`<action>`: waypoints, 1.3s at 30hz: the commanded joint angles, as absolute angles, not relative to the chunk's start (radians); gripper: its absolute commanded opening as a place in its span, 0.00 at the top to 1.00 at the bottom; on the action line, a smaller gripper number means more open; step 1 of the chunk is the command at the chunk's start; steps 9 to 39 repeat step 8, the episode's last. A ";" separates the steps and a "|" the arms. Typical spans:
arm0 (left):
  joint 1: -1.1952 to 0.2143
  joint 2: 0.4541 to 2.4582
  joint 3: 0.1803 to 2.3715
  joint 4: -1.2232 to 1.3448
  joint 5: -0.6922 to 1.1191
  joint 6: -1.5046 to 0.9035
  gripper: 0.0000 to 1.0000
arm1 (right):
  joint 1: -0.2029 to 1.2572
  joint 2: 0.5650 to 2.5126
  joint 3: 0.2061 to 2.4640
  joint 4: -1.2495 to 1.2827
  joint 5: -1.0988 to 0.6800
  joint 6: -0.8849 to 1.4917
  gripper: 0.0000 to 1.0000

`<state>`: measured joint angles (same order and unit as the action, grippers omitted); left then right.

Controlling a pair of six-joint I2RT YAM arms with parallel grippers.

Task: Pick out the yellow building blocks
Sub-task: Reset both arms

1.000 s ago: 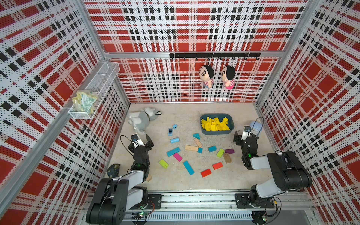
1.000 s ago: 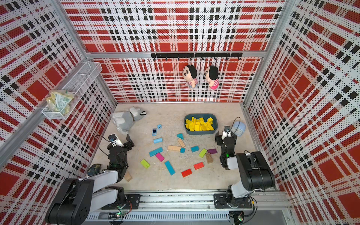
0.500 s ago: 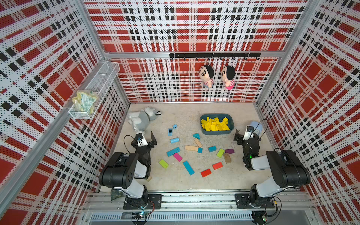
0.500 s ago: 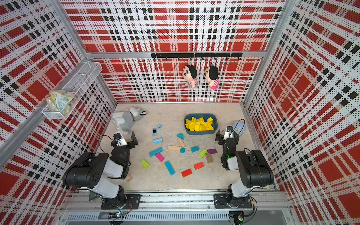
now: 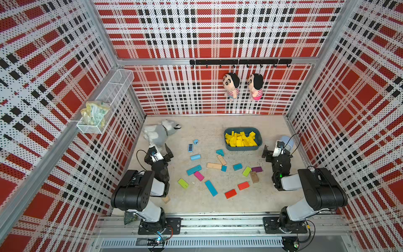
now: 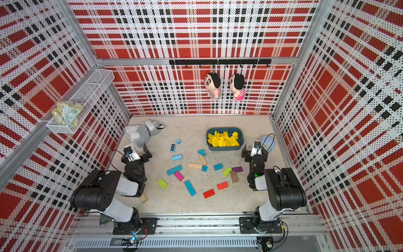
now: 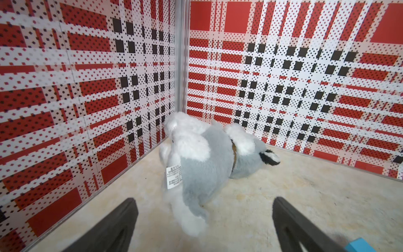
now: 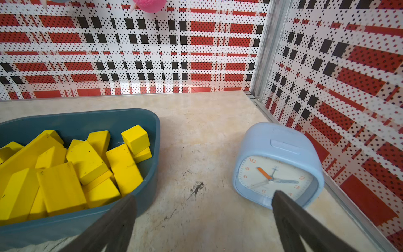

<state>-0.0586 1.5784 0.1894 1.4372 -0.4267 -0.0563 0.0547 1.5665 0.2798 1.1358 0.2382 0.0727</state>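
Nearest the rail there's a small dark green thing (image 5: 129,218) by the left arm's base. I honestly can't tell what it is. A tan block (image 5: 166,199) sits half tucked under that arm, so it's partly cut off.

Further in, I see no yellow among the loose blocks on the floor, though a small one could be hiding behind an arm. The two lime-green blocks (image 5: 182,183) are the trap, so I'd compare their color against the bin before grabbing anything.

The left gripper (image 7: 204,203) is spread wide with nothing in it and points at the plush dog (image 7: 207,157). The right gripper (image 8: 204,195) is also released and empty, sitting between the bin (image 8: 139,115) and the blue clock (image 8: 277,152).

The yellow blocks (image 8: 85,159) are piled inside the bin. I'd guess the sorting is basically done, so the best move is one slow check of the floor while keeping the fingers off the bin wall and the clock. The wrist view cuts off the bin's left end.
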 commanded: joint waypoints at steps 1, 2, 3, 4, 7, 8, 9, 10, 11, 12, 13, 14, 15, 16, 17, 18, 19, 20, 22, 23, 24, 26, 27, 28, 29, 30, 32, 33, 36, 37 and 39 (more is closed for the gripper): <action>-0.053 1.601 0.231 1.391 -0.421 -0.061 0.02 | 0.046 1.575 0.290 1.161 0.228 0.085 0.00; -0.049 1.597 0.233 1.379 -0.413 -0.065 0.02 | 0.045 1.575 0.290 1.161 0.229 0.085 0.00; -0.049 1.598 0.233 1.380 -0.416 -0.066 0.02 | 0.046 1.575 0.291 1.160 0.230 0.085 0.00; -0.049 1.597 0.233 1.381 -0.414 -0.067 0.02 | 0.046 1.575 0.290 1.159 0.229 0.086 0.00; -0.048 1.579 0.205 1.410 -0.408 -0.068 0.02 | 0.045 1.575 0.290 1.159 0.229 0.085 0.00; -0.048 1.575 0.193 1.426 -0.405 -0.067 0.02 | 0.045 1.574 0.289 1.158 0.229 0.085 0.00; -0.048 1.575 0.193 1.426 -0.405 -0.067 0.02 | 0.045 1.574 0.289 1.158 0.229 0.085 0.00; -0.048 1.575 0.193 1.426 -0.405 -0.067 0.02 | 0.045 1.574 0.289 1.158 0.229 0.085 0.00; -0.048 1.575 0.193 1.426 -0.405 -0.067 0.02 | 0.045 1.574 0.289 1.158 0.229 0.085 0.00; -0.048 1.575 0.193 1.426 -0.405 -0.067 0.02 | 0.045 1.574 0.289 1.158 0.229 0.085 0.00; -0.048 1.575 0.193 1.426 -0.405 -0.067 0.02 | 0.045 1.574 0.289 1.158 0.229 0.085 0.00; -0.048 1.575 0.193 1.426 -0.405 -0.067 0.02 | 0.045 1.574 0.289 1.158 0.229 0.085 0.00; -0.048 1.575 0.193 1.426 -0.405 -0.067 0.02 | 0.045 1.574 0.289 1.158 0.229 0.085 0.00; -0.048 1.575 0.193 1.426 -0.405 -0.067 0.02 | 0.045 1.574 0.289 1.158 0.229 0.085 0.00; -0.048 1.575 0.193 1.426 -0.405 -0.067 0.02 | 0.045 1.574 0.289 1.158 0.229 0.085 0.00; -0.048 1.575 0.193 1.426 -0.405 -0.067 0.02 | 0.045 1.574 0.289 1.158 0.229 0.085 0.00; -0.048 1.575 0.193 1.426 -0.405 -0.067 0.02 | 0.045 1.574 0.289 1.158 0.229 0.085 0.00; -0.048 1.575 0.193 1.426 -0.405 -0.067 0.02 | 0.045 1.574 0.289 1.158 0.229 0.085 0.00; -0.048 1.575 0.193 1.426 -0.405 -0.067 0.02 | 0.045 1.574 0.289 1.158 0.229 0.085 0.00; -0.048 1.575 0.193 1.426 -0.405 -0.067 0.02 | 0.045 1.574 0.289 1.158 0.229 0.085 0.00; -0.048 1.575 0.193 1.426 -0.405 -0.067 0.02 | 0.045 1.574 0.289 1.158 0.229 0.085 0.00; -0.048 1.575 0.193 1.426 -0.405 -0.067 0.02 | 0.045 1.574 0.289 1.158 0.229 0.085 0.00; -0.048 1.575 0.193 1.426 -0.405 -0.067 0.02 | 0.045 1.574 0.289 1.158 0.229 0.085 0.00; -0.048 1.575 0.193 1.426 -0.405 -0.067 0.02 | 0.045 1.574 0.289 1.158 0.229 0.085 0.00; -0.048 1.575 0.193 1.426 -0.405 -0.067 0.02 | 0.045 1.574 0.289 1.158 0.229 0.085 0.00; -0.048 1.575 0.193 1.426 -0.405 -0.067 0.02 | 0.045 1.574 0.289 1.158 0.229 0.085 0.00; -0.048 1.575 0.193 1.426 -0.405 -0.067 0.02 | 0.045 1.574 0.289 1.158 0.229 0.085 0.00; -0.048 1.575 0.193 1.426 -0.405 -0.067 0.02 | 0.045 1.574 0.289 1.158 0.229 0.085 0.00; -0.048 1.575 0.193 1.426 -0.405 -0.067 0.02 | 0.045 1.574 0.289 1.158 0.229 0.085 0.00; -0.048 1.575 0.193 1.426 -0.405 -0.067 0.02 | 0.045 1.574 0.289 1.158 0.229 0.085 0.00; -0.048 1.575 0.193 1.426 -0.405 -0.067 0.02 | 0.045 1.574 0.289 1.158 0.229 0.085 0.00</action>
